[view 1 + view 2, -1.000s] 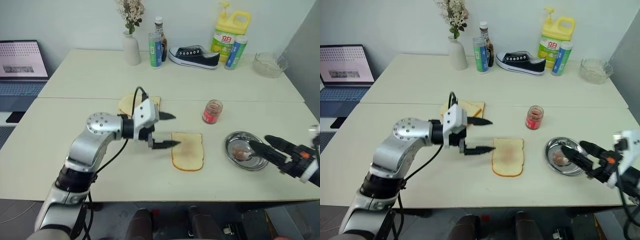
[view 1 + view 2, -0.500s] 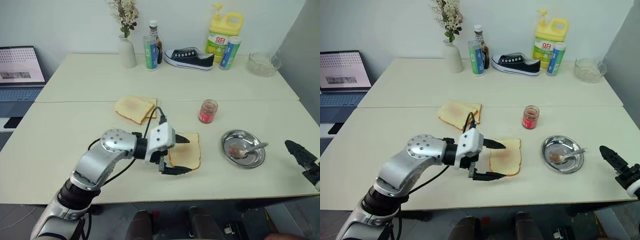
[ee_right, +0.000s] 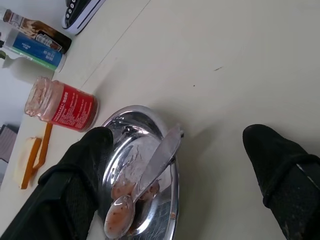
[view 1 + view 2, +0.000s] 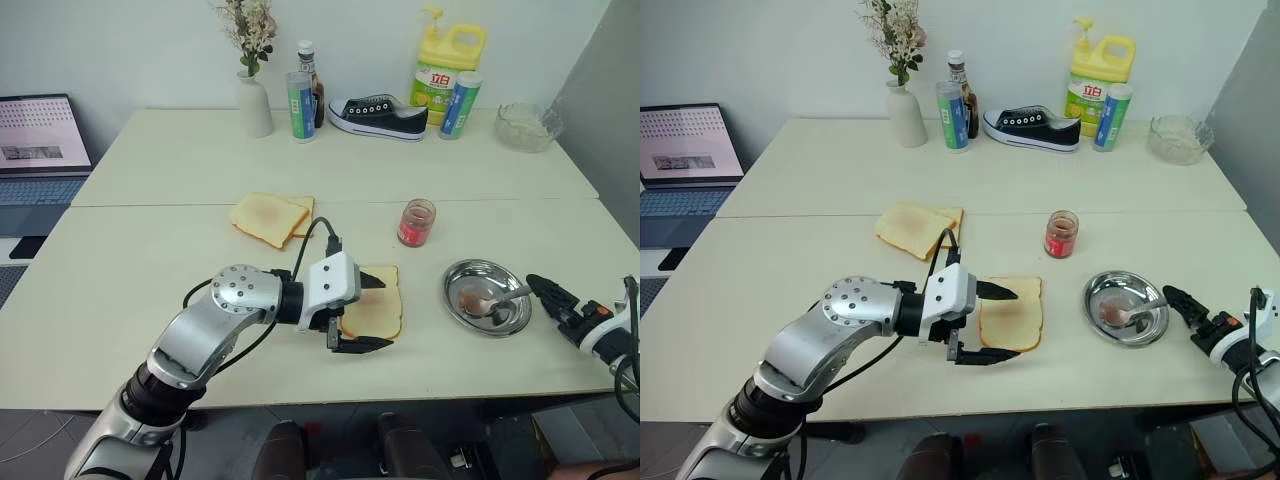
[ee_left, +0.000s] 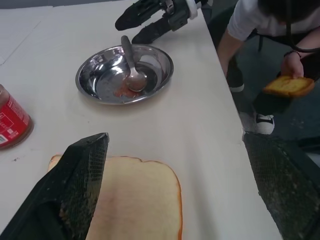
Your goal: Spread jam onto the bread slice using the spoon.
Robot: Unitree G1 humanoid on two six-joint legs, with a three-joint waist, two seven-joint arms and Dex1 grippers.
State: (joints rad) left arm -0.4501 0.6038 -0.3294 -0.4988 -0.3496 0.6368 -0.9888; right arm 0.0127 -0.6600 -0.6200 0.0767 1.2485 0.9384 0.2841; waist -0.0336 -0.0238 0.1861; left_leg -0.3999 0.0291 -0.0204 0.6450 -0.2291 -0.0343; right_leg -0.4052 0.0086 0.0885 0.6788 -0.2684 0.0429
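**Both grippers open over the front table, spoon lying in the dish**

We see the bread slice (image 4: 372, 303) lying flat near the front edge of the table (image 4: 150, 250), with bare tabletop on its left and a narrow strip between it and the round metal dish (image 4: 487, 310). The left gripper (image 4: 366, 313) stands with its two black fingers spread wide, one over the slice's far edge and one past its near edge, holding nothing. The spoon (image 5: 131, 67) rests in the dish, its bowl smeared with jam (image 3: 116, 216) and its handle over the dish's right rim. The right gripper (image 4: 546, 293) waits just to the right of the dish, close to the table's front right corner, its fingers also apart and empty.

The jam jar (image 4: 416, 222) stands behind the gap between slice and dish; its red label bears small print that we cannot read. Two more slices (image 4: 270, 216) lie to the left behind. Along the far edge, the yellow detergent jug (image 4: 444, 64) carries a red logo with two Chinese characters.
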